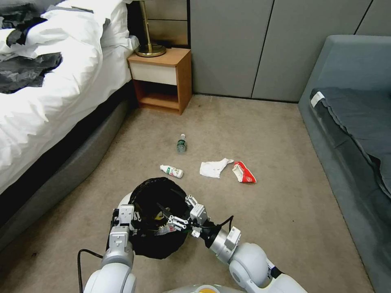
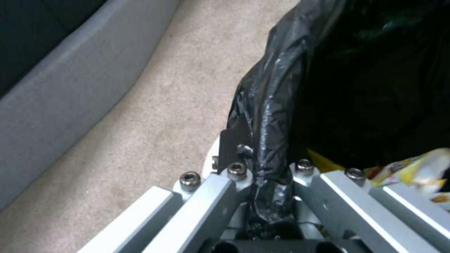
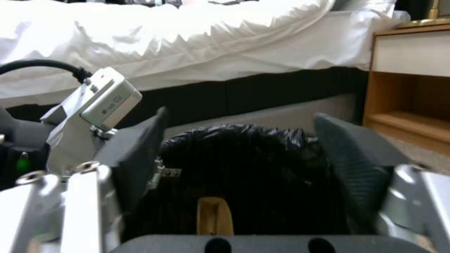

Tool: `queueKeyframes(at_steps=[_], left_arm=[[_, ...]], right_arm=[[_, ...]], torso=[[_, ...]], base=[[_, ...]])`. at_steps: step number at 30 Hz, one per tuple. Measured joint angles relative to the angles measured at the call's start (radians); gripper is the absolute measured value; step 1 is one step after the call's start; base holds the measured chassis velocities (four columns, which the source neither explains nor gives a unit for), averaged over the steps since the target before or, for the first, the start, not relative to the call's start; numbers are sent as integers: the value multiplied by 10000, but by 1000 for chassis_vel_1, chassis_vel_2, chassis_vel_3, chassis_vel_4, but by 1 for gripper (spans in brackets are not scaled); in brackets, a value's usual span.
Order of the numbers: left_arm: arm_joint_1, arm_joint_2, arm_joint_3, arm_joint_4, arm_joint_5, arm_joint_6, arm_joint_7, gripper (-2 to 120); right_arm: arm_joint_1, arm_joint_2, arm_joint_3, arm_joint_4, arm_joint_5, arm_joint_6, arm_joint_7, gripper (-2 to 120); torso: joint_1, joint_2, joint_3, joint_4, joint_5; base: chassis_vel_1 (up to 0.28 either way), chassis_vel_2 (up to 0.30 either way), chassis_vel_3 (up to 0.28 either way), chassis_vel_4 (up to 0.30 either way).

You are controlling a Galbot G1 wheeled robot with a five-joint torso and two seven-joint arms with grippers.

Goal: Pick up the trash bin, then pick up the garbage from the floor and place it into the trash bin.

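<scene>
Nearest to me, my left gripper (image 1: 136,221) is clamped on the bag-covered rim of the trash bin (image 1: 157,215); the left wrist view shows black plastic pinched between its fingers (image 2: 220,196). The bin is held upright in front of my base, mouth facing up, with yellow wrapper pieces (image 2: 417,172) inside it. My right gripper (image 1: 182,213) sits over the bin's right rim, reaching into the opening; its pads (image 3: 356,154) stand spread apart, holding nothing.

On the carpet (image 1: 264,134) beyond the bin lie four items. A white bottle (image 1: 171,171) lies on its side just past the rim, long axis running left to right, cap toward the left. A clear bottle (image 1: 181,143) lies farther out, long axis pointing away from me, cap at the far end. To the right, a white tissue (image 1: 214,167) lies crumpled, and a red wrapper (image 1: 244,172) lies just beside it, its long axis angled from far-left to near-right. The bed (image 1: 53,89) borders the left, the nightstand (image 1: 161,79) stands ahead, the sofa (image 1: 354,106) on the right
</scene>
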Motion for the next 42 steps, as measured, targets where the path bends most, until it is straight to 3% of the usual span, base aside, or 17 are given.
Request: queueKeyframes(at_steps=[4, 7, 14, 16, 20, 31, 42], left_arm=[[8, 7, -40, -44, -1, 1, -5, 0], [10, 13, -60, -69, -23, 5, -5, 0], [40, 112, -255, -357, -265, 61, -21, 0], [18, 196, -407, -557, -490, 164, -37, 0], [-42, 270, -512, -701, -747, 288, -65, 0], [-165, 267, -650, -690, -871, 321, -80, 0], [-149, 236, -725, -663, -872, 278, -81, 0]], right_arm=[[-27, -98, 62, 166, -61, 37, 6, 96], [-74, -136, 133, 353, -153, 92, 116, 99], [-589, 9, 850, 1831, -917, -46, 1996, 100], [-1064, 241, 1276, 2541, -974, -183, 3083, 100], [-1952, 560, 1958, 3033, -1108, -157, 3805, 100], [-3433, 906, 3482, 2989, -1391, 569, 4140, 100], [-3699, 1027, 3737, 2463, -1514, 948, 4164, 100]], torso=[[0, 0, 1, 2, 6], [0, 0, 0, 2, 4], [0, 0, 0, 3, 5], [0, 0, 0, 2, 5], [0, 0, -1, 0, 5], [0, 0, 0, 2, 5], [-1, 0, -1, 2, 6]], base=[[0, 0, 0, 0], [0, 0, 0, 0], [0, 0, 0, 0], [0, 0, 0, 0], [0, 0, 0, 0], [0, 0, 0, 0], [0, 0, 0, 0]])
